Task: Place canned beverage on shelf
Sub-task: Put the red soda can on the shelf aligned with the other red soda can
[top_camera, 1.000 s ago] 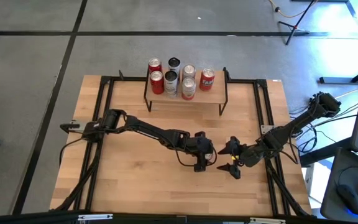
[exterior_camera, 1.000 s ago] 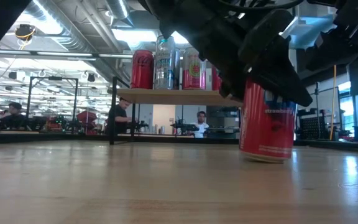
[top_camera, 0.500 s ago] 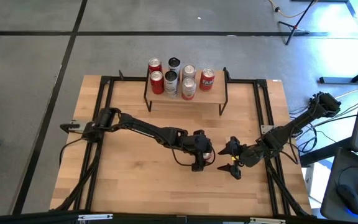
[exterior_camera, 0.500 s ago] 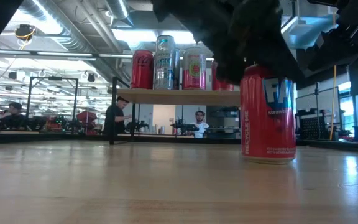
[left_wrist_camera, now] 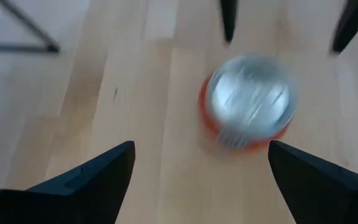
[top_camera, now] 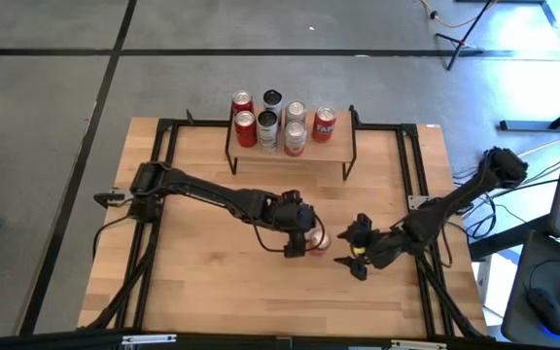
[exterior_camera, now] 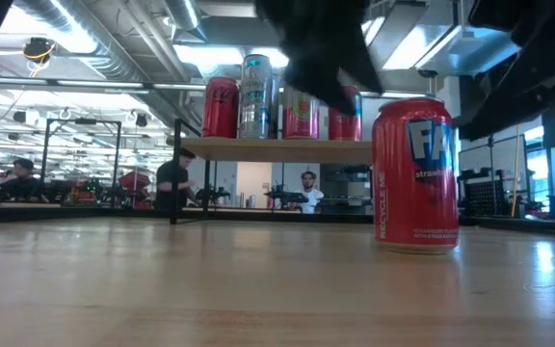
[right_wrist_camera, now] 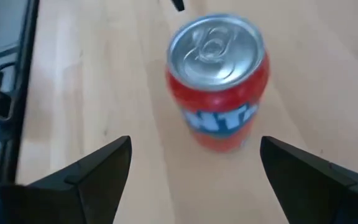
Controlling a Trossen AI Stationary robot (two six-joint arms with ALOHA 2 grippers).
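Note:
A red canned beverage point(top_camera: 320, 240) stands upright on its base on the wooden tabletop, near the middle; the low view shows it whole point(exterior_camera: 414, 178). My left gripper point(top_camera: 301, 241) hangs open above it and to its left; the can's silver top point(left_wrist_camera: 248, 102) lies beyond the fingers. My right gripper point(top_camera: 356, 251) is open just right of the can point(right_wrist_camera: 219, 81), pointing at it and apart from it. The shelf point(top_camera: 290, 148) stands at the table's far edge.
Several cans, red and silver, point(top_camera: 278, 119) stand on the shelf board point(exterior_camera: 268, 146), mostly on its left and middle. A black metal frame point(top_camera: 163, 194) runs along the table's edges. People sit at desks in the room behind point(exterior_camera: 176, 178).
My left gripper has come off the red can, risen and drawn back toward the table's left. The can, which was under its fingers a second ago, now stands upright on the table by itself.

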